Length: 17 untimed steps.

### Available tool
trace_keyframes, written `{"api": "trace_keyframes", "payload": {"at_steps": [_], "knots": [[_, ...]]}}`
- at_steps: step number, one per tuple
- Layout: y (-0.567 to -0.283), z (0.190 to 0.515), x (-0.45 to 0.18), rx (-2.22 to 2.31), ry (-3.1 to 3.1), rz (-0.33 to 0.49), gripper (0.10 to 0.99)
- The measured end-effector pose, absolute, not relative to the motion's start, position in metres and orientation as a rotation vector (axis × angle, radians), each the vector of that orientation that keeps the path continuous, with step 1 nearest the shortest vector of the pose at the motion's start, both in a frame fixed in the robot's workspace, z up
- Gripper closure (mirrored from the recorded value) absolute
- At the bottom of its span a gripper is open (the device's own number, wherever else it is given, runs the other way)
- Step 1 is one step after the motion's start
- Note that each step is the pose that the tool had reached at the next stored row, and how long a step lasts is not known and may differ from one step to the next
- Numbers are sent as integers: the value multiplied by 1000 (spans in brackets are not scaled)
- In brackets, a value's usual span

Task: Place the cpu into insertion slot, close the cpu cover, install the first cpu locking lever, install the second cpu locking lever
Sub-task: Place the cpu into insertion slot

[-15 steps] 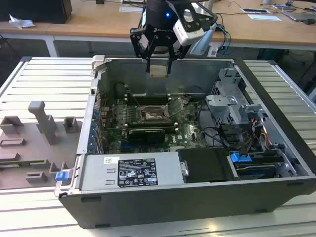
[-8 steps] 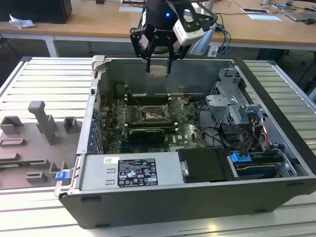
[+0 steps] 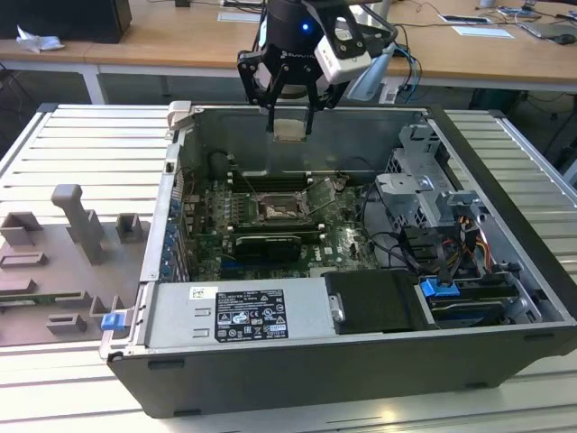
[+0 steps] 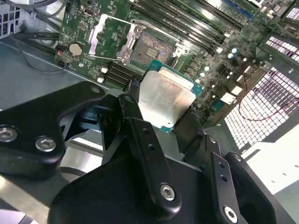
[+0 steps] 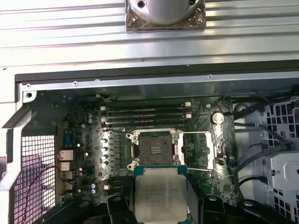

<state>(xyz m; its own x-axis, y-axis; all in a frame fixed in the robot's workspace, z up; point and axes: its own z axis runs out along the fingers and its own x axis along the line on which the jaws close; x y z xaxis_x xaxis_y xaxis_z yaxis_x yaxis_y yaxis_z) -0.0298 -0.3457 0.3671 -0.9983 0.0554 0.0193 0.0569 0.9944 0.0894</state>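
Misalignment is looming as the main risk: the cpu (image 4: 166, 100), going down tilted or turned, could be damaging the insertion slot (image 4: 152, 46) in the middle of the motherboard (image 4: 79, 18). The gripper (image 4: 163, 106) is clamping the cpu by opposite edges, fingers (image 4: 133, 100) parted just enough, hovering over the computer case (image 3: 225, 135) near its wall.

Silver cpu (image 5: 160, 198) aloft abv bare insertion slot (image 5: 154, 148) w/ cpu cover (image 5: 210, 151) open

In the exterior view, pale wooden desks (image 3: 162, 41) strewn with papers (image 3: 482, 32) stand behind a ribbed metal worktable (image 3: 81, 144).
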Motion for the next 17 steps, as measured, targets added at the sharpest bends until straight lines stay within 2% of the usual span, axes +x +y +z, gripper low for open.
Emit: {"api": "trace_keyframes", "payload": {"at_steps": [17], "knots": [[-346, 367, -30, -226, -3117, -142, 545]]}}
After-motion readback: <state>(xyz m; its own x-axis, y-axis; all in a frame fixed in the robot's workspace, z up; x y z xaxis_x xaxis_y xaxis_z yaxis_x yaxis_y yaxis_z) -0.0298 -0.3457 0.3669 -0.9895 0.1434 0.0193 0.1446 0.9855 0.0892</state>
